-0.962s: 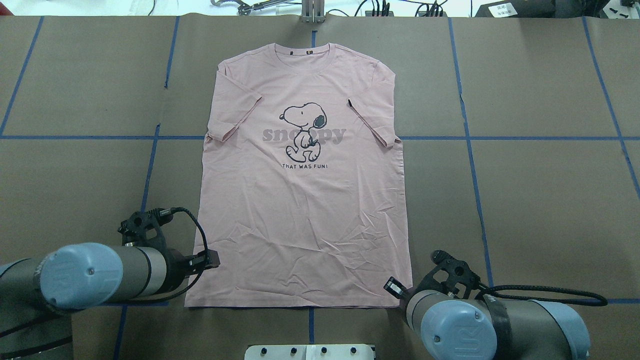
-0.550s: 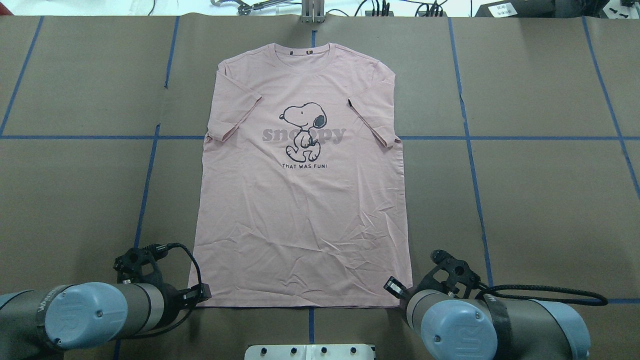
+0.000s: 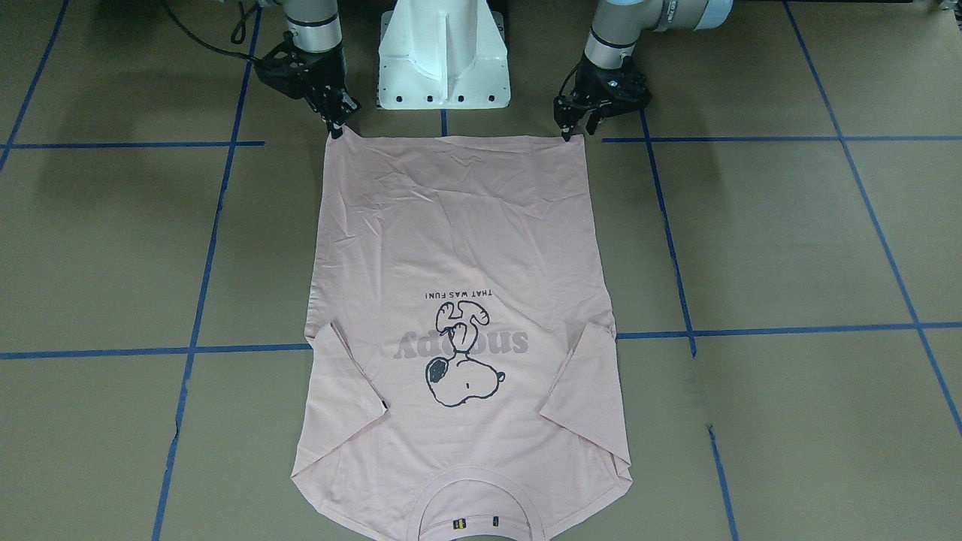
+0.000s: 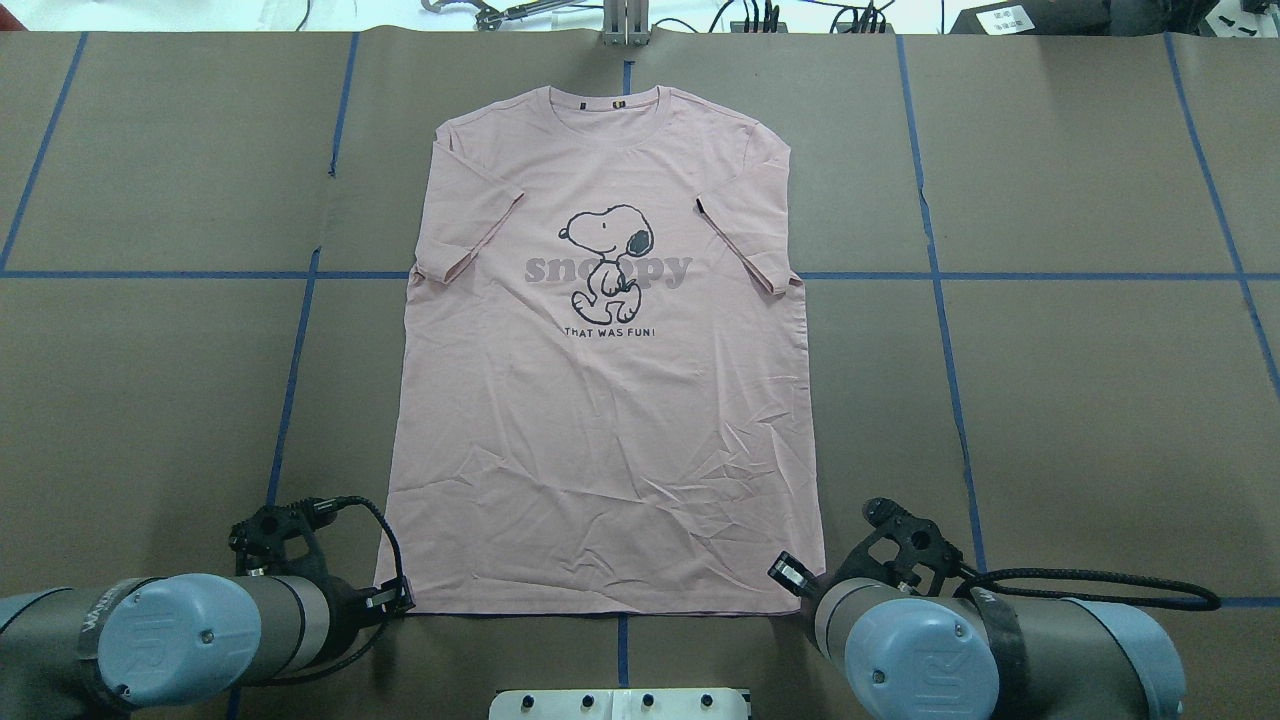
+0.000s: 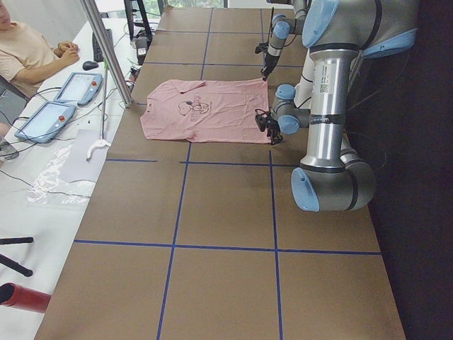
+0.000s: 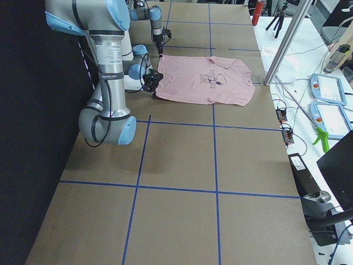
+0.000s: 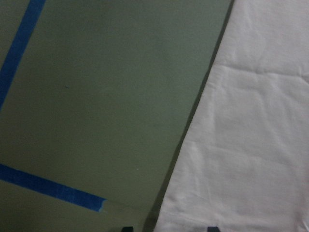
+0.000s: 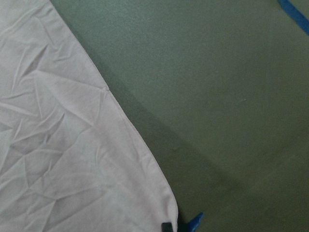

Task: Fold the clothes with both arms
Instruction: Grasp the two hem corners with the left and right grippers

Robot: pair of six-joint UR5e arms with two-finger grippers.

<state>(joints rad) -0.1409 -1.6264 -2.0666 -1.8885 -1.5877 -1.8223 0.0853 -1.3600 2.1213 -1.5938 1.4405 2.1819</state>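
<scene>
The pale pink T-shirt [image 4: 600, 420] lies flat and print up on the brown table, its collar [image 4: 605, 100] away from me and both sleeves folded in. In the front-facing view its hem runs just below the two grippers. My left gripper [image 3: 577, 131] stands open at the hem's left corner; in the left wrist view its gripper [image 7: 169, 228] straddles the shirt's edge [image 7: 193, 145]. My right gripper [image 3: 335, 129] is shut on the hem's right corner, and its gripper [image 8: 167, 226] shows as one dark point on the cloth [image 8: 63, 145]. Both arms [image 4: 180, 640] [image 4: 930, 650] hang low over the near edge.
The white pedestal base [image 3: 443, 52] stands between the arms, just behind the hem. Blue tape lines [image 4: 290, 380] cross the brown table cover. A metal pole [image 5: 106, 49] rises at the far edge, and a person [image 5: 28, 49] sits at a side table with tablets [image 5: 42, 120].
My left arm has drawn back along the shirt's left edge, from over the lower cloth to the hem's corner. The right arm and the shirt have not moved.
</scene>
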